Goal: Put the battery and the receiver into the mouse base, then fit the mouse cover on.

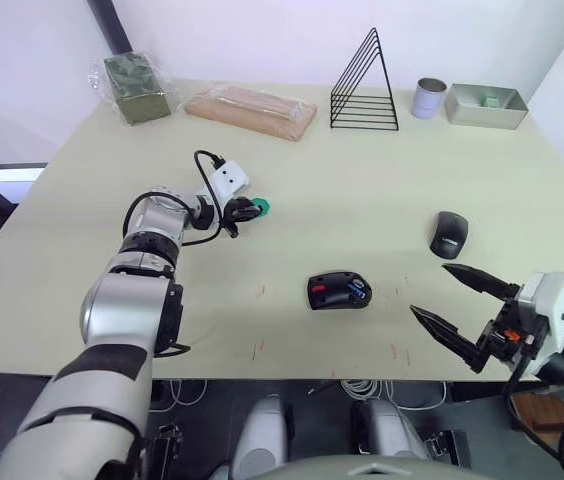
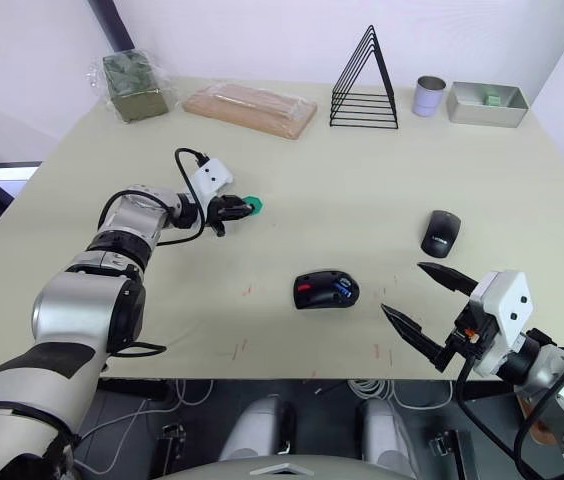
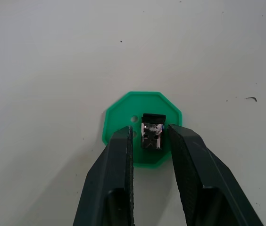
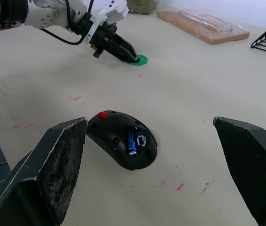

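Observation:
The black mouse base (image 1: 339, 291) lies at the table's front middle, its hollow top up, with a red patch and the blue battery (image 4: 131, 142) seated inside. The dark grey mouse cover (image 1: 449, 234) rests to its right, farther back. The small black-and-silver receiver (image 3: 153, 133) stands in a green octagonal holder (image 3: 121, 113) left of centre. My left gripper (image 1: 252, 209) is down at the holder, its fingers (image 3: 119, 160) narrowly apart on either side of the receiver. My right gripper (image 1: 429, 289) hovers wide open, right of the base and in front of the cover.
Along the back edge stand a green block in a clear bag (image 1: 137, 87), a wrapped wooden board (image 1: 252, 110), a black wire rack (image 1: 365, 85), a grey cup (image 1: 429, 97) and a metal tray (image 1: 486, 104). Faint red marks dot the table front.

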